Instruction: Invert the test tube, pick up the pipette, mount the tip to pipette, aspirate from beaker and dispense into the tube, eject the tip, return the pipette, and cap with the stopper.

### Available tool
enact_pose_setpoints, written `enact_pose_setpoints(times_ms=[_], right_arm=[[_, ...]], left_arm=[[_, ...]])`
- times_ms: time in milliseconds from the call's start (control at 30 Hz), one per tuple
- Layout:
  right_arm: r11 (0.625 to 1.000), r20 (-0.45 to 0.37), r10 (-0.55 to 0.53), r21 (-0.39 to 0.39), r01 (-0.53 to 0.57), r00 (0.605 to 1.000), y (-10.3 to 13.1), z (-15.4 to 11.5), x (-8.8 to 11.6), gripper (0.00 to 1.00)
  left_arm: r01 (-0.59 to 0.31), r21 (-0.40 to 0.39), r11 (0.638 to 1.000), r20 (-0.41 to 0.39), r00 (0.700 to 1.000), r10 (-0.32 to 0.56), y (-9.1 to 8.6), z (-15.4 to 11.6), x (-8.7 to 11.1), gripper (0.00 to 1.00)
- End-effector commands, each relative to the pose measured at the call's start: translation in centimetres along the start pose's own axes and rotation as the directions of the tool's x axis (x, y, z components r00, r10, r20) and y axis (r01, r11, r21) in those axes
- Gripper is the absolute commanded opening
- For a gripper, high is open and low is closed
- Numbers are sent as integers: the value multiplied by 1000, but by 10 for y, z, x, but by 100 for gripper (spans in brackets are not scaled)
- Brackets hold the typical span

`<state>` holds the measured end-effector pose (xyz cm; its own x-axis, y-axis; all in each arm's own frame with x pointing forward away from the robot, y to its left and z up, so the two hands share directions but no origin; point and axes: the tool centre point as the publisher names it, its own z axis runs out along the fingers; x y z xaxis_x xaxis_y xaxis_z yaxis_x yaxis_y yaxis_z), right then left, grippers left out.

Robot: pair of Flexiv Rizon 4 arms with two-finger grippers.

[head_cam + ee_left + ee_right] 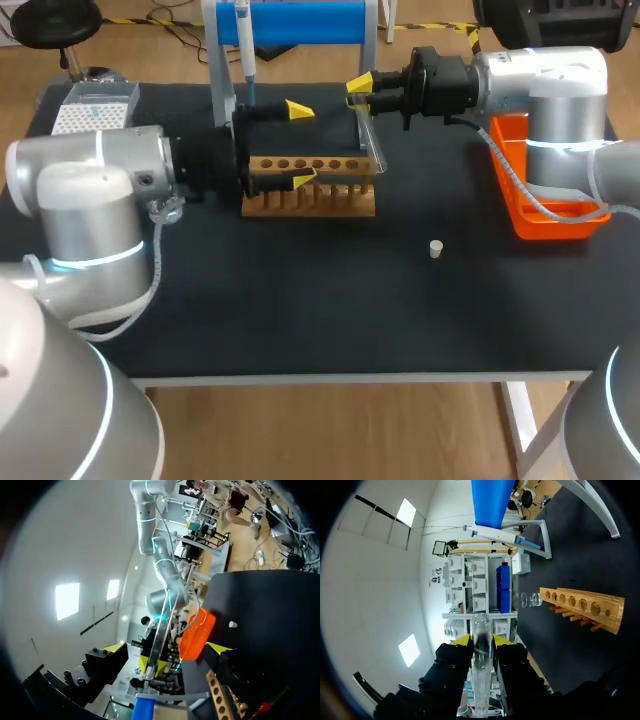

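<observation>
A clear test tube [372,135] hangs slanted above the right end of the wooden rack [310,190], with my right gripper [360,92] shut on its upper part. In the right wrist view the tube [482,645] runs out between the yellow tips of the right gripper [481,640], and the rack [585,605] lies ahead. My left gripper [301,145] stands wide open over the rack's left end, holding nothing. In the left wrist view, the tube [157,637] shows ahead between the left gripper's [167,650] fingers. The pipette [243,45] hangs on the blue stand [300,22]. A small white stopper [436,248] lies on the mat.
An orange tray [545,215] sits at the right under my right arm. A tip box [95,105] stands at the back left. A glass beaker [530,599] stands beyond the rack in the right wrist view.
</observation>
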<state>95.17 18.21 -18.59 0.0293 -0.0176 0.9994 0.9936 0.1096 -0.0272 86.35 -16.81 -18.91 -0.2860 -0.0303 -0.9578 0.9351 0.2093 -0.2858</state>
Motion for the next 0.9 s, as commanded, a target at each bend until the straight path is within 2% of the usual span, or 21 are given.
enact_pose_setpoints(times_ms=[33, 133, 233, 400, 733, 900], right_arm=[[1000, 4, 0, 2, 0, 1000, 0, -1, 1, 0], [1000, 4, 0, 2, 0, 1000, 0, -1, 1, 0], [1000, 4, 0, 2, 0, 1000, 0, -1, 1, 0], [1000, 4, 0, 2, 0, 1000, 0, -1, 1, 0], [1000, 4, 0, 2, 0, 1000, 0, -1, 1, 0], [1000, 4, 0, 2, 0, 1000, 0, -1, 1, 0]], left_arm=[[-70, 4, 998, -14, 997, 70, -3, 7, -2, 100], [-168, -6, 986, 1, 986, 168, -9, 14, -2, 100], [-214, -17, 977, 4, 977, 214, -14, 22, -2, 100], [-285, 27, 958, -27, 958, 286, -21, 37, -7, 100], [-329, 76, 941, -10, 944, 331, -26, 59, -11, 100], [-323, 106, 941, 2, 946, 324, -29, 72, -8, 100]])
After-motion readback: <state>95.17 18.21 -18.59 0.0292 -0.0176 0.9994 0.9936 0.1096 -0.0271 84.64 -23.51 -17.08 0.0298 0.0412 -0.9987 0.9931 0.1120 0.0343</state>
